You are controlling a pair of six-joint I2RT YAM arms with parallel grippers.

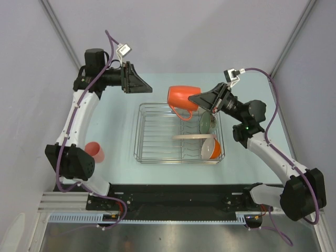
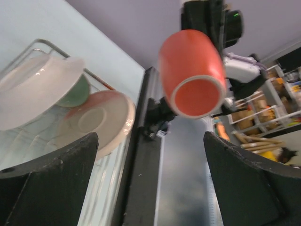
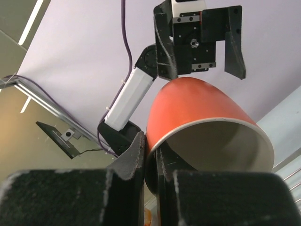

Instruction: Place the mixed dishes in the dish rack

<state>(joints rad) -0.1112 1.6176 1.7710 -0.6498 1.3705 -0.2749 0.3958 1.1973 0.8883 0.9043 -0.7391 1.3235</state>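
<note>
Pale surface [image 1: 121, 128] with dish rack [image 1: 137, 131] near its centre; orange mug [image 1: 182, 96] held aloft.
Above the rack's far edge the right hand [image 1: 195, 100] is clamped on the mug's rim; the left hand [image 1: 144, 84], spread open, hovers near the far-left corner.

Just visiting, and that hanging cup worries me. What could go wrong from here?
The right gripper pinches the orange mug only at its rim, sideways over the dish rack; it could slip and fall. The green bowl stands close by in the rack, so lowering might knock it.
</note>
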